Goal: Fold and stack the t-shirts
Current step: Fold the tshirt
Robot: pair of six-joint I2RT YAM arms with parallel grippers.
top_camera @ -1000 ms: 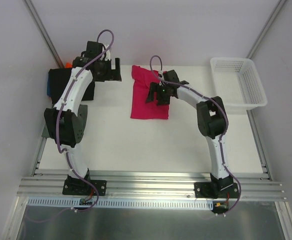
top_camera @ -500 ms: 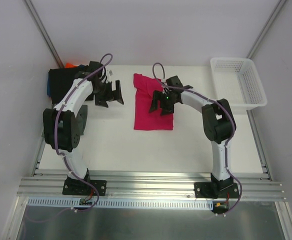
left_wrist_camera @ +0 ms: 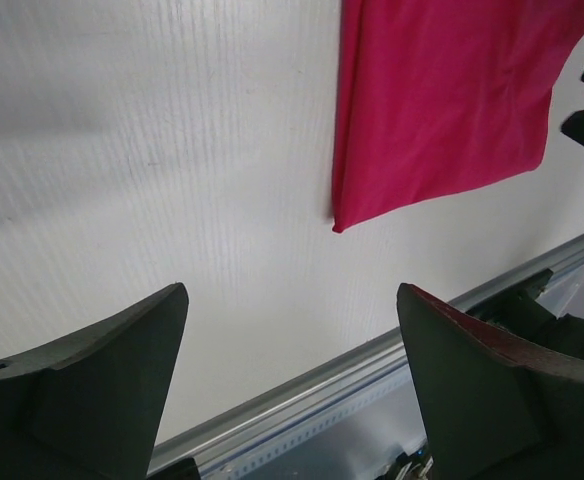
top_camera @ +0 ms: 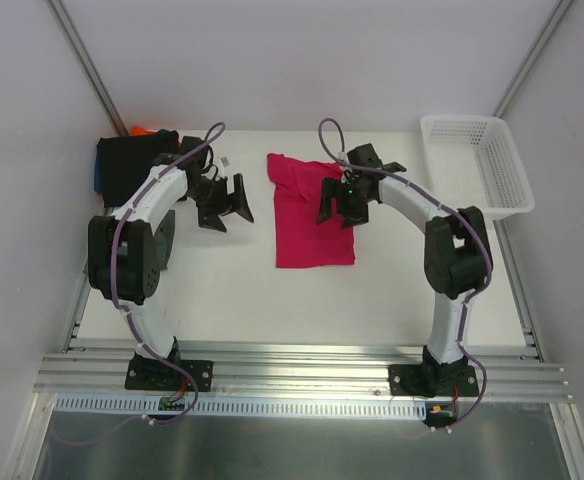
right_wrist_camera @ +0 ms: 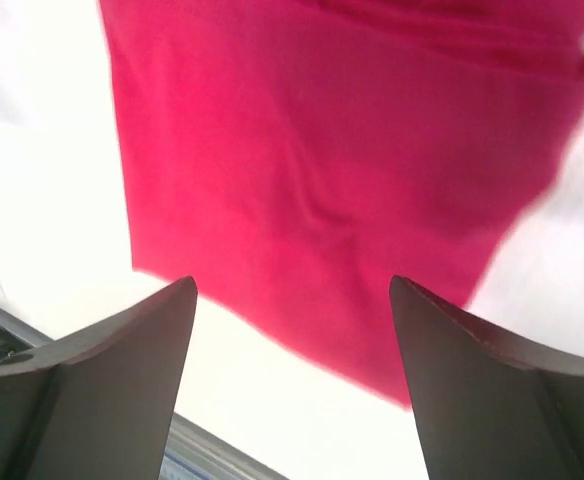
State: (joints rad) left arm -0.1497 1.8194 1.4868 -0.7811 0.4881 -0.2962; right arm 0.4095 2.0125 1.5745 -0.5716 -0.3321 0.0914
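- The left claw (top_camera: 227, 203) stands wide with nothing between its jaws, above bare counter (top_camera: 242, 290).
- The right claw (top_camera: 340, 205) is spread wide too and grips nothing; it hovers over the right half of the crimson-pink t-shirt (top_camera: 307, 225).
- That shirt lies flat between the two claws, apart from the left one.
- Behind and left of the left claw is a stack of folded t-shirts (top_camera: 122, 160), black on top, with blue and orange edges showing.
- Well to the right of the right claw stands a white mesh basket (top_camera: 477, 165).
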